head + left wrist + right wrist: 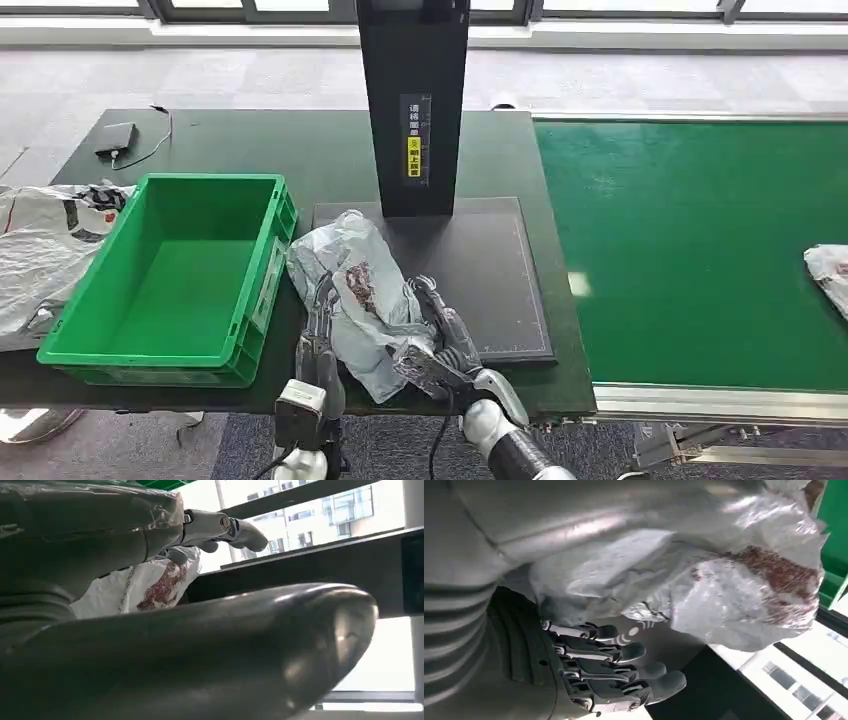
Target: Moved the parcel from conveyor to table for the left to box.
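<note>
I am setting the parcel (355, 300) down near the table's (250, 140) front edge, just beside the green box (180, 275), its far end lying on the black mat (490, 270). My right hand (445, 345) is letting go of its right side, fingers (624, 652) open under the plastic; my left hand (320, 335) is resting against its left side, fingers extended. By my reckoning the release is under way: both hands are open to let the parcel go. One box; two more bags, one on the conveyor (700, 250).
</note>
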